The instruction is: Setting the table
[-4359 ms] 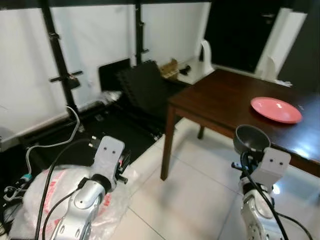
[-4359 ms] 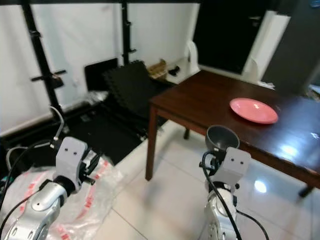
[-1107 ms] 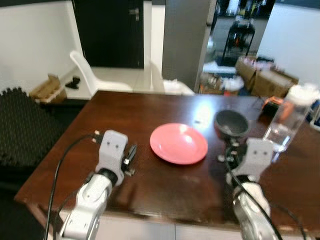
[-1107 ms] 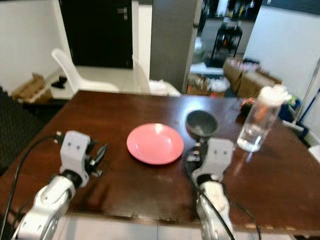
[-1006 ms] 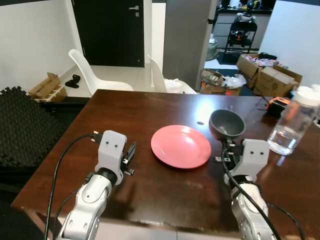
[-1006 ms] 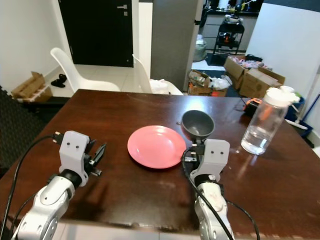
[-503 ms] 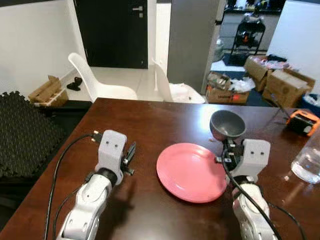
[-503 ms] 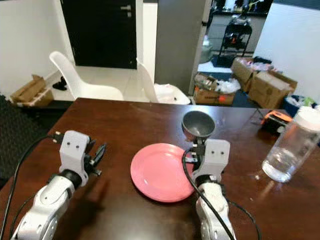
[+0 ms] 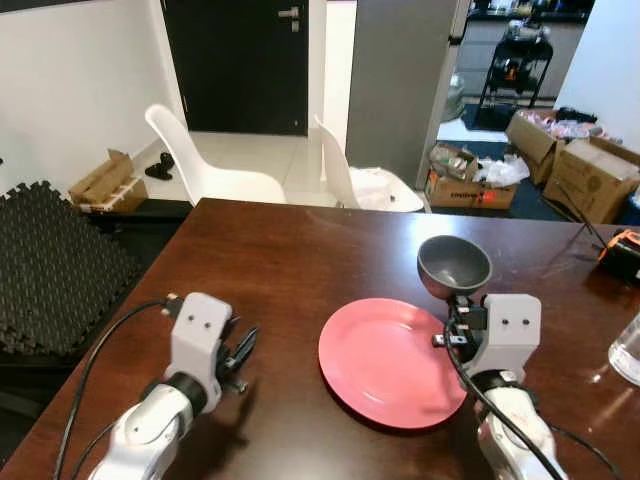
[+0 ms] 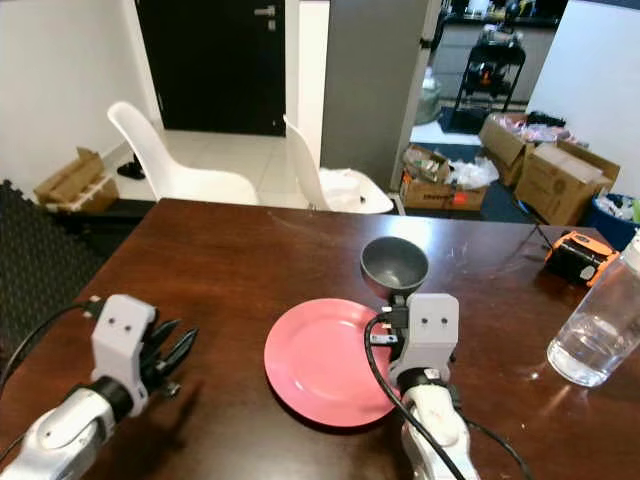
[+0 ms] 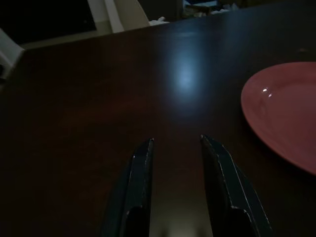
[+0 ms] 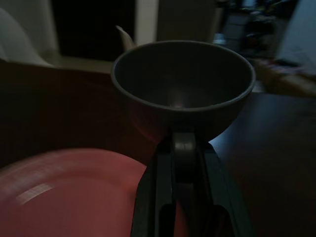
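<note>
A pink plate (image 9: 392,359) lies on the dark wooden table (image 9: 280,260). My right gripper (image 12: 183,148) is shut on the underside of a grey bowl (image 9: 454,265), which it holds in the air above the plate's far right edge. The bowl (image 12: 182,89) stands upright in the right wrist view, with the plate (image 12: 74,192) below it. My left gripper (image 11: 176,143) hovers open and empty low over the bare table, to the left of the plate (image 11: 284,116).
A clear water bottle (image 10: 600,325) and an orange tape measure (image 10: 577,256) stand on the table's right side. Two white chairs (image 9: 215,165) sit beyond the far edge. Cardboard boxes (image 9: 580,165) are at the back right, black foam mats (image 9: 50,265) on the left.
The camera has shifted, so the scene sits a little differently. My left arm has dropped lower and further left. The right gripper still holds the bowl by the plate's edge.
</note>
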Available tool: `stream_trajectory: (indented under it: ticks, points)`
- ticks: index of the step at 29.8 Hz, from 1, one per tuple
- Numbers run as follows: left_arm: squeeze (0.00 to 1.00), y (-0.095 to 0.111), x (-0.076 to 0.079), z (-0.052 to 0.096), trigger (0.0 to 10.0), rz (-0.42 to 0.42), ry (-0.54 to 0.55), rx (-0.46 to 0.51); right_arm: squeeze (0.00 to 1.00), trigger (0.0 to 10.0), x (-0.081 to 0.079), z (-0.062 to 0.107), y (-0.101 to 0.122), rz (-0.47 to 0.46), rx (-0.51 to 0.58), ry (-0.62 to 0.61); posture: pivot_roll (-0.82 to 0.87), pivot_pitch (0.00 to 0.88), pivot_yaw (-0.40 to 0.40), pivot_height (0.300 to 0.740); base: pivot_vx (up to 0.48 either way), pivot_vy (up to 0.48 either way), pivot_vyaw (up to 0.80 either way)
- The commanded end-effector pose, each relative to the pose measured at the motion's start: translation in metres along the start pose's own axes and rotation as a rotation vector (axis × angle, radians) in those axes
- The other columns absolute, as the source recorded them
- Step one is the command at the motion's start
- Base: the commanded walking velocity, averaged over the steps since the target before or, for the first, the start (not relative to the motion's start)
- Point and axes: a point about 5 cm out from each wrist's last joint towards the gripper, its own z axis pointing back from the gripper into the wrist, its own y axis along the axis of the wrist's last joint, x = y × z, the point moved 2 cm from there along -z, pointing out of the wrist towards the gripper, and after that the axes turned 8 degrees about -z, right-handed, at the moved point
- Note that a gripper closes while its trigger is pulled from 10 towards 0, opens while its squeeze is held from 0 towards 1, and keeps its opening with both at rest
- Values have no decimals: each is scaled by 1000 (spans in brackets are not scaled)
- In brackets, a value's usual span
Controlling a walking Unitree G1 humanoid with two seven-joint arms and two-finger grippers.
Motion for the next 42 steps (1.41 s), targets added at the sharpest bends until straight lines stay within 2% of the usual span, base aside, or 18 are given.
stream_trajectory:
  ticks: [1,4,7,10,16,28,37,38,39,40,41,42]
  points:
    - [0,-4,2,3,10000,-7,-14,-22,0,10000,14,7,1,54,-13,-76,29,135,94,740,0,0,0]
    - [0,-4,4,3,10000,-6,-22,-24,0,10000,29,15,2,78,-25,-152,21,139,97,740,0,0,0]
    - [0,-3,6,1,10000,-11,-39,-21,0,10000,37,27,-2,39,-54,-207,10,145,106,740,0,0,0]
    - [0,-2,6,-1,10000,-15,-51,-19,0,10000,33,37,-6,-30,-68,-215,3,148,112,740,0,0,0]
    - [0,-1,4,-1,10000,-21,-58,-22,0,10000,25,51,-14,-94,-85,-200,2,156,124,740,0,0,0]
    - [0,-2,3,-1,10000,-29,-61,-31,0,10000,44,39,-25,-58,-102,-228,20,160,137,740,0,0,0]
    - [0,-1,1,0,10000,-38,-61,-30,0,10000,40,38,-37,-77,-115,-204,44,157,149,740,0,0,0]
    - [0,0,0,0,10000,-41,-60,-30,192,10000,39,37,-38,-76,-113,-204,46,155,149,740,0,0,0]
    - [0,0,0,0,10000,-43,-59,-30,478,10000,39,37,-38,-77,-111,-203,46,155,149,740,0,0,0]
    - [0,0,-1,0,10000,-44,-58,-30,478,10000,39,37,-38,-77,-109,-204,46,155,149,740,0,0,0]
    - [0,0,-1,0,10000,-46,-57,-30,1000,10000,38,35,-36,-72,-95,-201,45,150,149,740,0,0,0]
    - [0,0,-1,0,10000,-46,-57,-30,1000,10000,38,35,-36,-72,-95,-201,45,150,149,740,0,0,0]
